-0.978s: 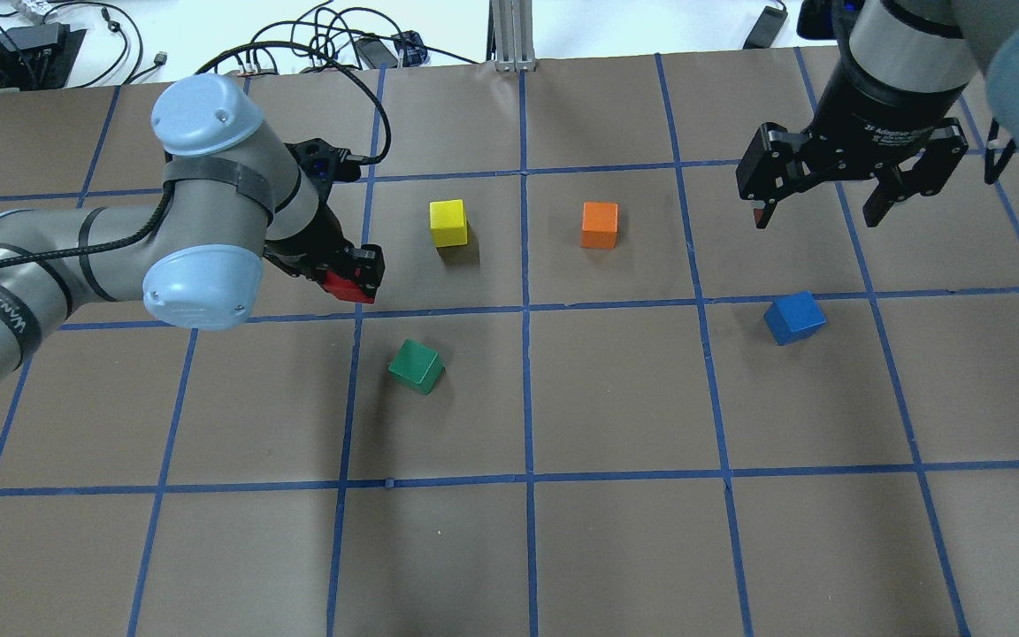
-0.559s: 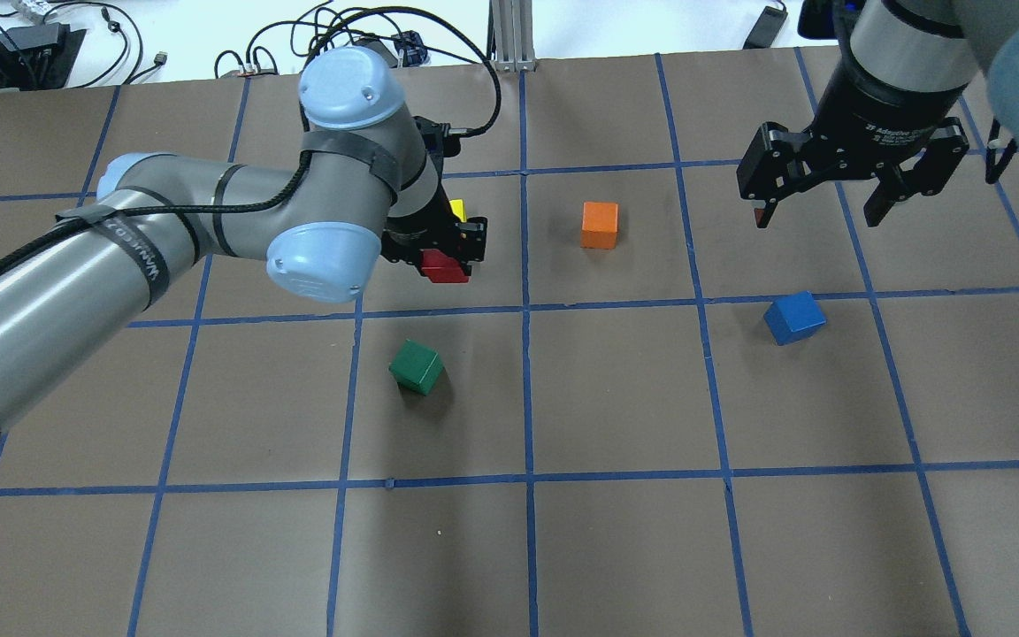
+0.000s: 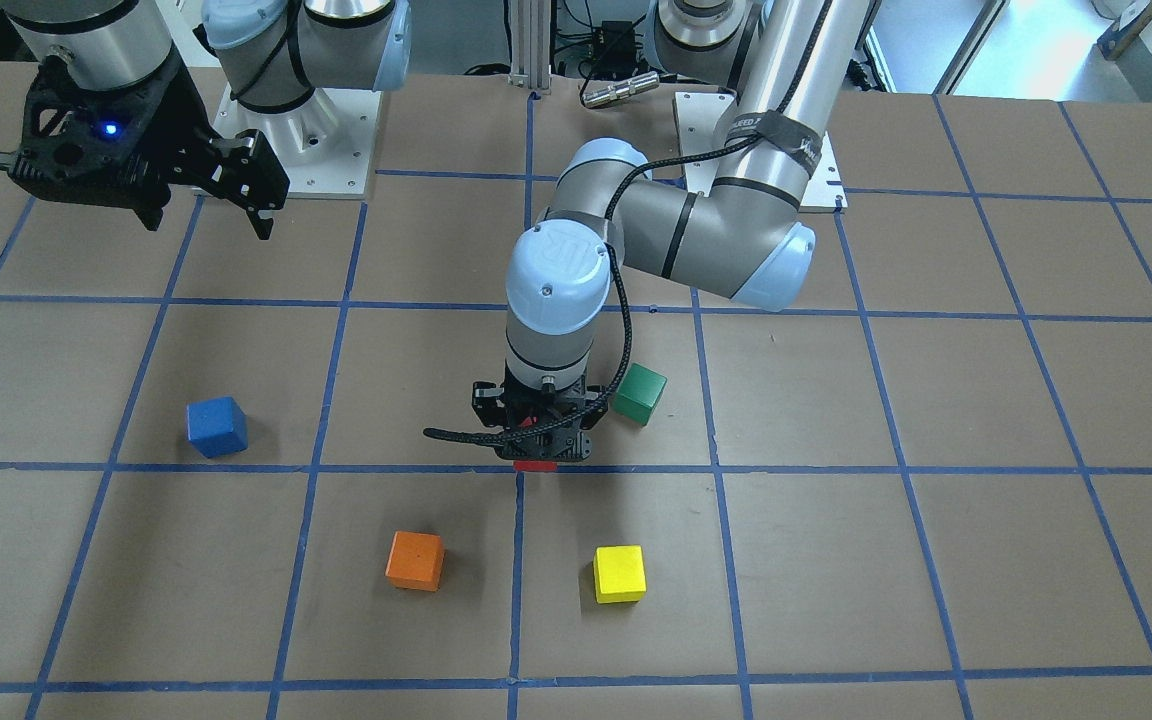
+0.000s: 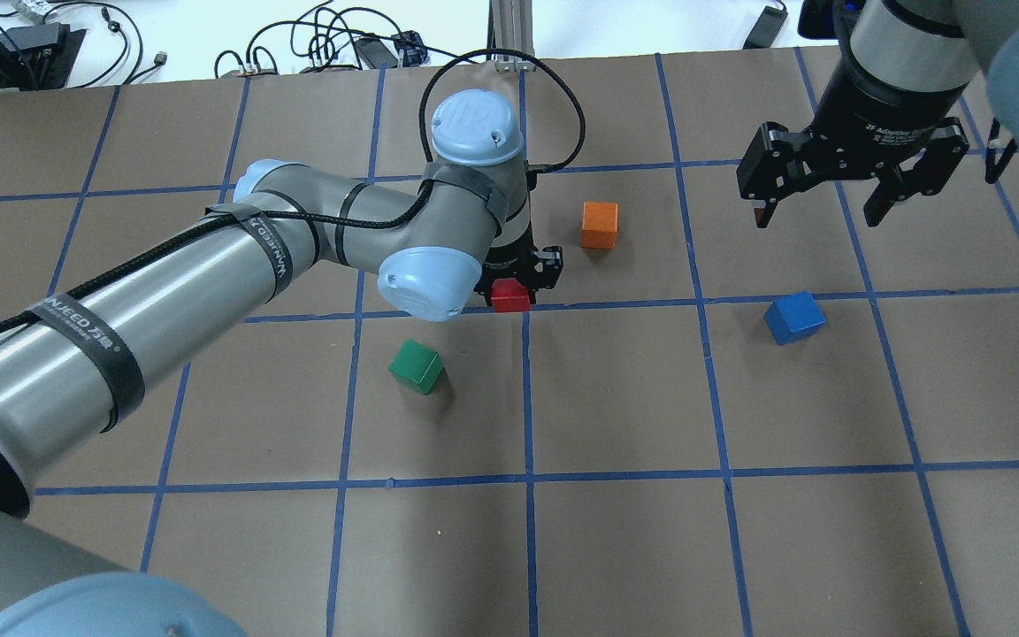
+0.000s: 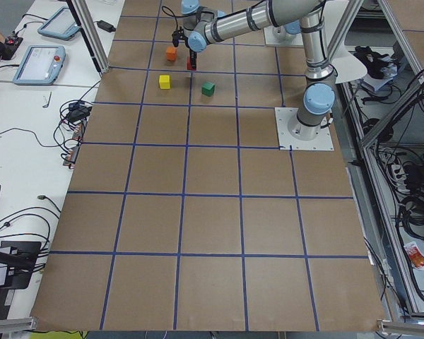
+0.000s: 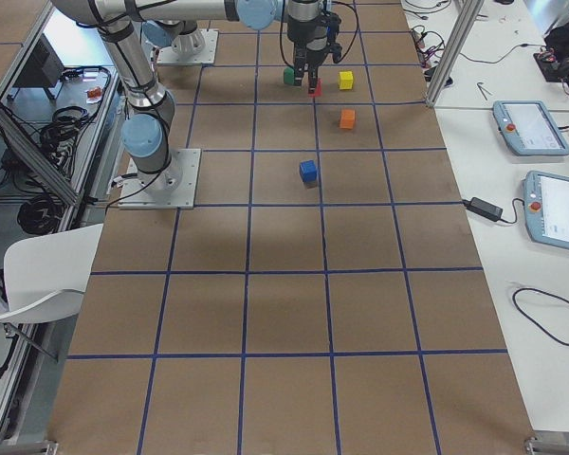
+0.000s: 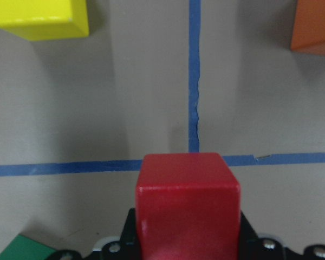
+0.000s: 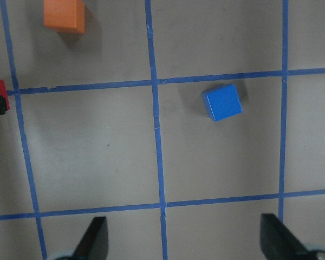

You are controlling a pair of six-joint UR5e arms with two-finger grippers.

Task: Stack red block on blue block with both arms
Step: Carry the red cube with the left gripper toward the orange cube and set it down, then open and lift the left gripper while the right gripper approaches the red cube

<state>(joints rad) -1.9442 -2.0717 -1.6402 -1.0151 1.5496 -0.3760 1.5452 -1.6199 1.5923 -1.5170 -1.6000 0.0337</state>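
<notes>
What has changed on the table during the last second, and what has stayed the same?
The left arm swung toward the middle, carrying the red block shut in the left pincer, past the yellow block to a tape crossing near the orange block. Nothing was picked up or released. The right pincer stayed open and raised; the blue block, green block and orange block did not move.

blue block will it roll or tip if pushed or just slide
The blue block is a flat-faced cube sitting flat on the paper, so it would probably slide rather than roll or tip. Its matte faces likely won't slip when gripped.
</notes>
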